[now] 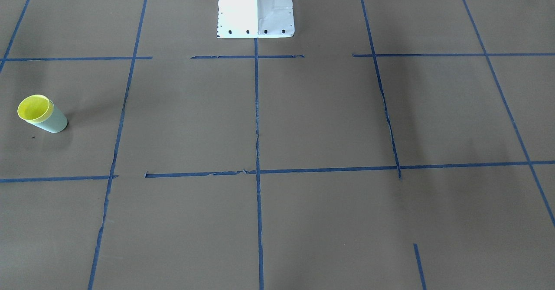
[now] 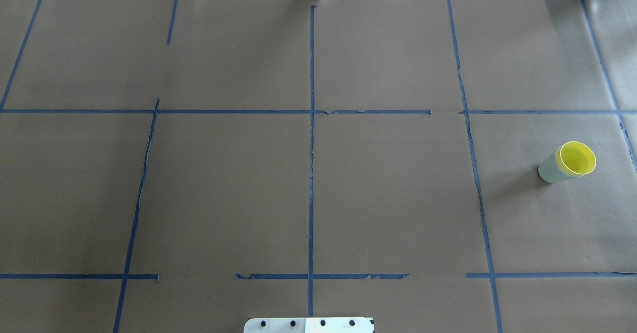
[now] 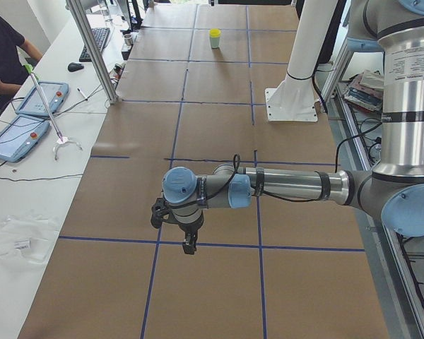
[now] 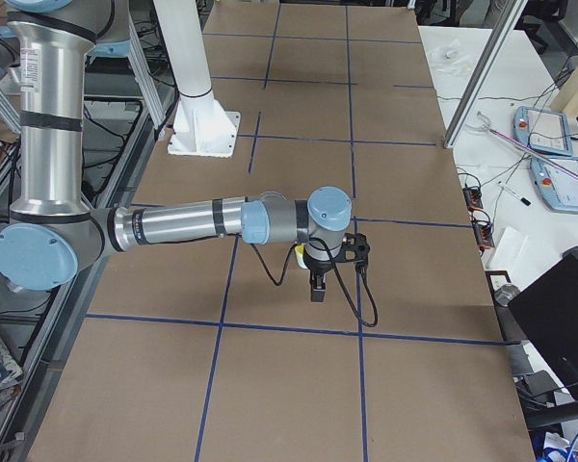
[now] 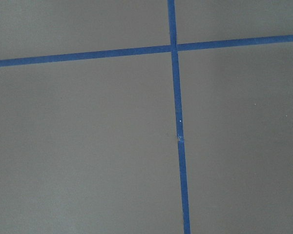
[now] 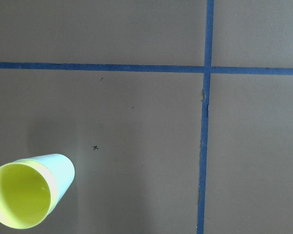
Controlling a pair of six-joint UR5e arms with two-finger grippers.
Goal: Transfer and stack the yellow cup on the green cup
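The yellow cup [image 1: 34,108] sits nested inside the green cup [image 1: 54,122], upright on the brown table on the robot's right side. Only the yellow rim and inside show above the green wall. The pair also shows in the overhead view, yellow cup [image 2: 577,158] in green cup [image 2: 549,168], and at the lower left of the right wrist view [image 6: 20,202]. My right gripper [image 4: 315,289] hangs above the table close to the cups. My left gripper [image 3: 187,246] hangs over bare table at the other end. Both show only in side views, so I cannot tell whether they are open or shut.
Blue tape lines [image 2: 312,173] divide the brown table into squares. The white robot base plate [image 1: 256,8] stands at the middle of the robot's edge. A person [image 3: 3,53], tablets [image 3: 39,99] and a metal post [image 3: 92,49] are at the operators' side.
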